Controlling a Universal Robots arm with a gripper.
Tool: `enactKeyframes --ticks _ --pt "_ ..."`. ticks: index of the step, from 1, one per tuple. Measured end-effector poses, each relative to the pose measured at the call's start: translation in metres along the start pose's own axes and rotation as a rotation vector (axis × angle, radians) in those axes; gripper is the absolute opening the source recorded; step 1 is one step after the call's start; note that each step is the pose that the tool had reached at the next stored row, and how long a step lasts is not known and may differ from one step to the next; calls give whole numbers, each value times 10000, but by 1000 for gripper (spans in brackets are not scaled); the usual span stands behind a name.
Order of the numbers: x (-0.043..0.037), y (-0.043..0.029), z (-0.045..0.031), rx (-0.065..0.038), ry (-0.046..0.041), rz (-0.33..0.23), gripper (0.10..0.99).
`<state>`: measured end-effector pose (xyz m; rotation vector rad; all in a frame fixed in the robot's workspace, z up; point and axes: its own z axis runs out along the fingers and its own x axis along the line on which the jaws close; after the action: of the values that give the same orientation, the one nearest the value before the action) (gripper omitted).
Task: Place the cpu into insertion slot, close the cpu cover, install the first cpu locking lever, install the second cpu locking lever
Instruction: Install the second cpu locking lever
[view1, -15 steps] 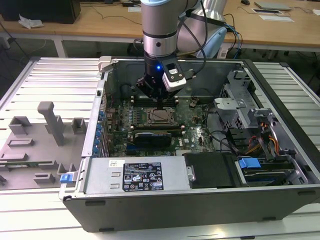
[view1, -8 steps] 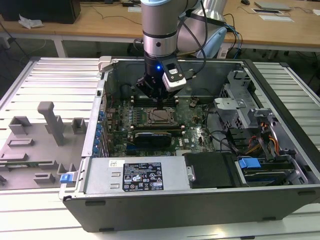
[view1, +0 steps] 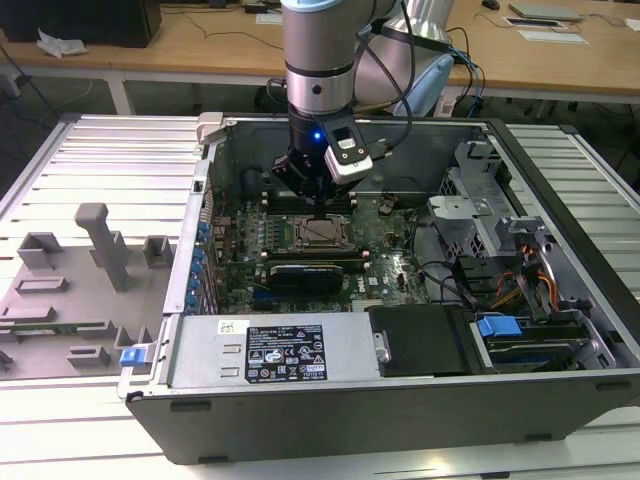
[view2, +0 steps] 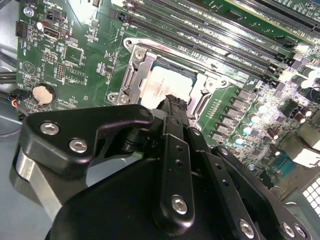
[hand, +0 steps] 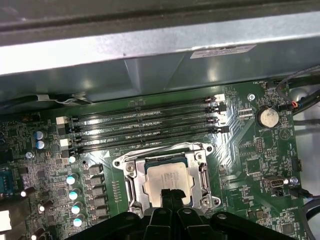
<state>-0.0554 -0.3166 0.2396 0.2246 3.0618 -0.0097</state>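
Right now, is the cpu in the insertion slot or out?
In: the cpu lies flat inside the insertion slot, with the cpu cover framing it.

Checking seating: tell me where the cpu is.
The cpu lies in the insertion slot, beside the memory slots, under the gripper.

Robotics lab or test workshop. Open computer case (view1: 400, 340) lies flat on a slatted metal counter (view1: 90, 170), motherboard (hand: 250, 165) exposed. Robot arm (view1: 318, 60) reaches into it. Grey fixture blocks (view1: 100, 245) (look printed) sit on the counter at the exterior view's left. Wooden desks (view1: 200, 45) behind with papers and cables, office-style.
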Motion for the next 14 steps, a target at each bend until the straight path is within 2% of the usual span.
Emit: enactKeyframes --ticks 14 --pt "-2 -140 1 -1 -1 1 106"
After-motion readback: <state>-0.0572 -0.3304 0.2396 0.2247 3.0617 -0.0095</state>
